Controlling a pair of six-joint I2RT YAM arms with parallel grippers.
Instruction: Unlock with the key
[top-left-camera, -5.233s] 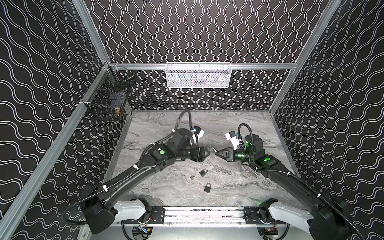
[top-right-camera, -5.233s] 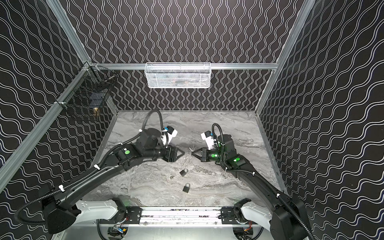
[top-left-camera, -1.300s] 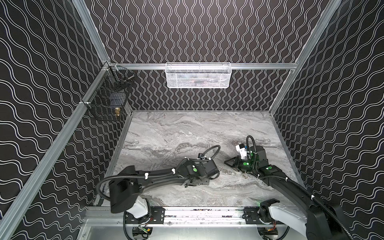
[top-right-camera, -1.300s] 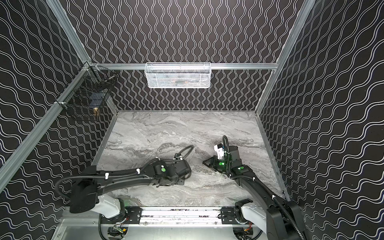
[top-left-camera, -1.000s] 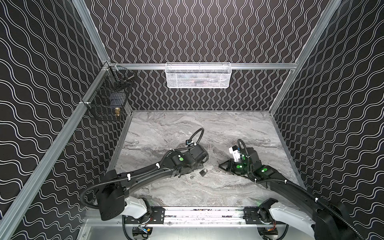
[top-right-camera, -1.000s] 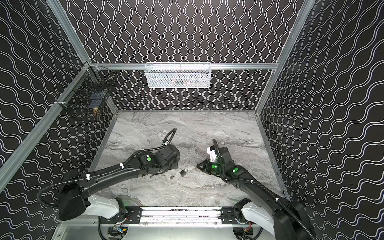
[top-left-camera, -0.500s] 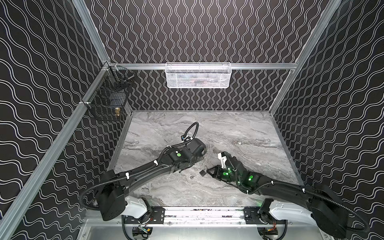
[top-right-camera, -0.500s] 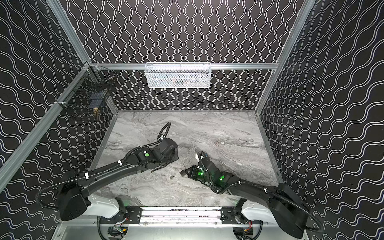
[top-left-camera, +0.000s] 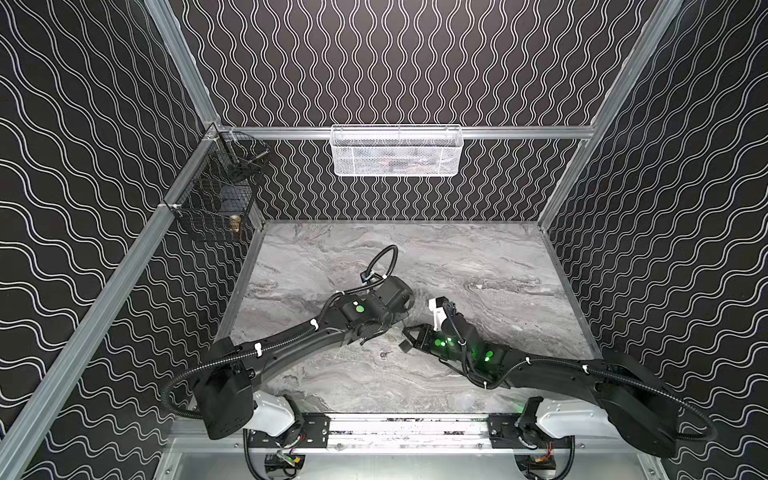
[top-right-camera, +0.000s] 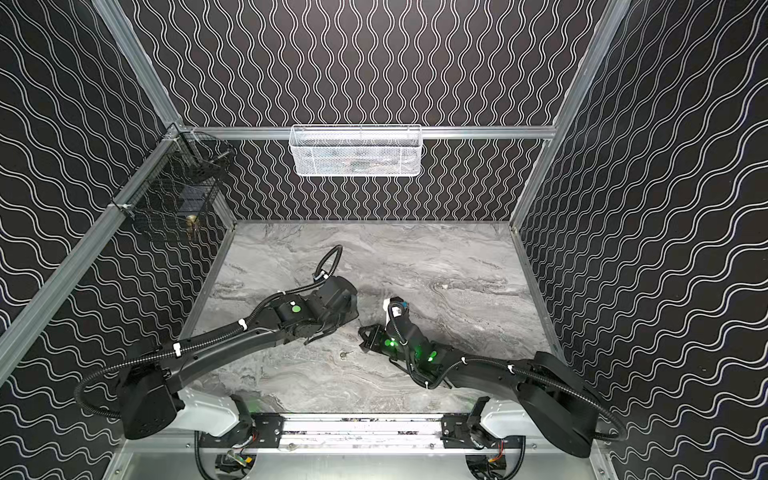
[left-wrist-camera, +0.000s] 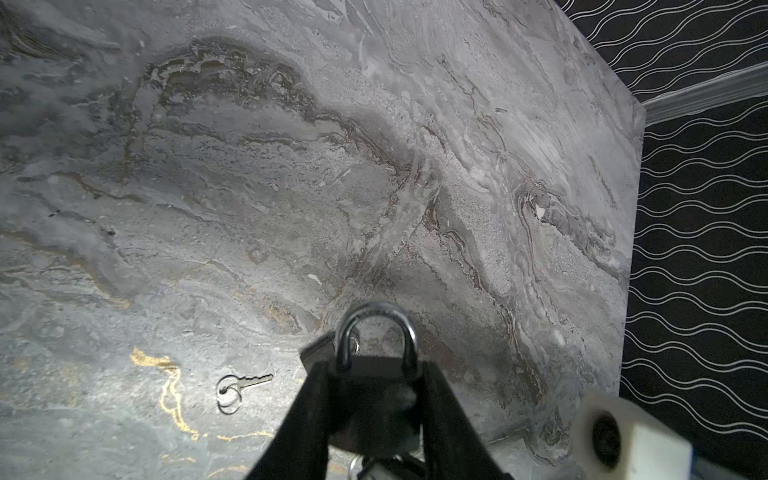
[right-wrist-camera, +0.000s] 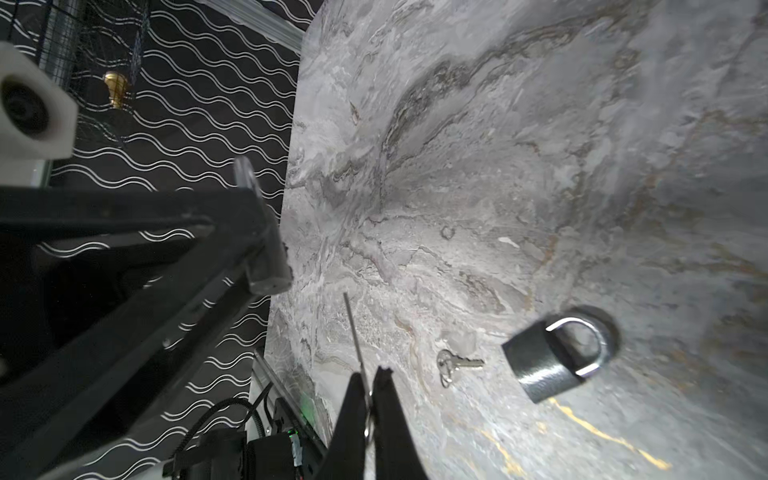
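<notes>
Left claw clamped on a black padlock with silver shackle over the grey marble surface; right claw pinched on a thin silver key; second padlock lies loose nearby.

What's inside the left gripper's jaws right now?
A black padlock, clamped by the left gripper, its silver shackle sticking out past the fingers. The fingers cover its lower body in the left wrist view.

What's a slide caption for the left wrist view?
Left gripper holds a black padlock by its body, shackle pointing outward; a ringed key lies on the marble tabletop nearby.
</notes>
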